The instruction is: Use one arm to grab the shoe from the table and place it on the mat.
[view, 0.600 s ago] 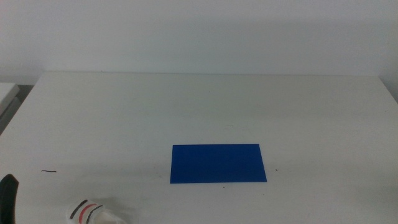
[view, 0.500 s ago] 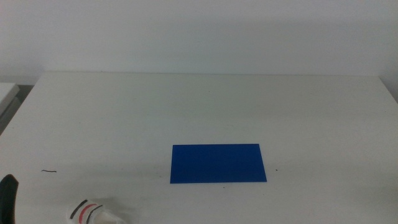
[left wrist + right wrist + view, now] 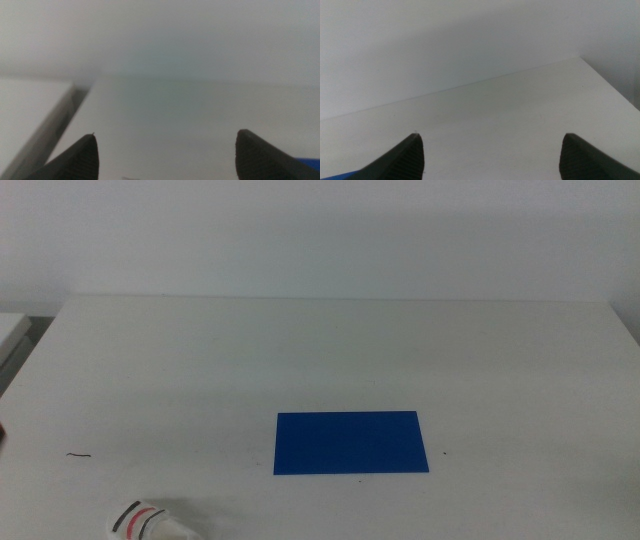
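The white shoe with dark and red-orange straps lies at the table's front left, cut off by the picture's bottom edge. The deep-blue mat lies flat near the middle of the white table, to the right of the shoe. Only a small dark sliver of my left gripper shows at the left edge of the middle view. My left gripper is open and empty, looking over bare tabletop, with a sliver of the mat at the picture's edge. My right gripper is open and empty over bare tabletop, with a sliver of the mat in view.
A small dark mark lies on the table at the left. The table's left edge and a gap beside it show in the left wrist view. The table's far right corner shows in the right wrist view.
The dark piece of the left gripper at the lower left edge of the middle view rose and has almost left the picture. The shoe and the mat have not moved.
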You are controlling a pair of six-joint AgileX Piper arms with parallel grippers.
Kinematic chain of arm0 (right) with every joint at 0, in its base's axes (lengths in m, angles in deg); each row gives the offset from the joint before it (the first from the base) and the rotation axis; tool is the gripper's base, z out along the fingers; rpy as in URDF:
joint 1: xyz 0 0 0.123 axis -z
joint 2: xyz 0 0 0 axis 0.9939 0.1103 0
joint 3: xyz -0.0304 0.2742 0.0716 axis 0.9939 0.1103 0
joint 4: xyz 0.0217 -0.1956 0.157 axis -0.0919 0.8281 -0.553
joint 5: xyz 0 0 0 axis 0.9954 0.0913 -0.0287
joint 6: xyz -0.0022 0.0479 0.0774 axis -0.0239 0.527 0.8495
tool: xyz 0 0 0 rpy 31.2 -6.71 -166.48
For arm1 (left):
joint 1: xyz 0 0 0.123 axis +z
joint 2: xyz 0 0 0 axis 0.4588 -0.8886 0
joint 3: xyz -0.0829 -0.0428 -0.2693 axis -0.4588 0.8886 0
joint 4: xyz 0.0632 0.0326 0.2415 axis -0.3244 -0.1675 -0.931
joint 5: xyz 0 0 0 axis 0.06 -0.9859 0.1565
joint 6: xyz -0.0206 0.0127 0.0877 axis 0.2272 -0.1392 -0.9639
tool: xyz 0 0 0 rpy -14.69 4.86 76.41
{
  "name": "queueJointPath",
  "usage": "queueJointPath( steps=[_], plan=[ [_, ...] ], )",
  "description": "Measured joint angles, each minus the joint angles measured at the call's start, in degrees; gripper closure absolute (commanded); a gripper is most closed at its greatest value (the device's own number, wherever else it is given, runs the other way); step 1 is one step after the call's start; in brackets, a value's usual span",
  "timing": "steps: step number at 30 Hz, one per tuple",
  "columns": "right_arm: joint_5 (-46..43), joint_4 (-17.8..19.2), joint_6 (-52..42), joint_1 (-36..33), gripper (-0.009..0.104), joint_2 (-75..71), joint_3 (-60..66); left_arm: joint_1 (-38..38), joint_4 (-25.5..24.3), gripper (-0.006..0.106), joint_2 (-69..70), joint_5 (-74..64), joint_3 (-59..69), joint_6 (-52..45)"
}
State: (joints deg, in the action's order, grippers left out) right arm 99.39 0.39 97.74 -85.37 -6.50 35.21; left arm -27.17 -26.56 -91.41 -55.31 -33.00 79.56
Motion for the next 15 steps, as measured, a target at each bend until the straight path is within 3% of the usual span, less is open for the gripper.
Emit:
queueJointPath(
  steps=[7, 11, 15],
  plan=[
    [0.0, 0.0, 0.0, 0.0, 0.016, 0.0, 0.0, 0.0, 1.71, 0.007, -24.21, -29.61, -31.56, 10.6],
    [0.0, 0.0, 0.0, 0.0, 0.016, 0.0, 0.0, 0.0, 3.38, 0.007, -33.39, -42.46, -40.68, 20.86],
    [0.0, 0.0, 0.0, 0.0, 0.016, 0.0, 0.0, -0.02, 7.4, 0.007, -40.31, -45.86, -43.37, 31.55]
  ],
)
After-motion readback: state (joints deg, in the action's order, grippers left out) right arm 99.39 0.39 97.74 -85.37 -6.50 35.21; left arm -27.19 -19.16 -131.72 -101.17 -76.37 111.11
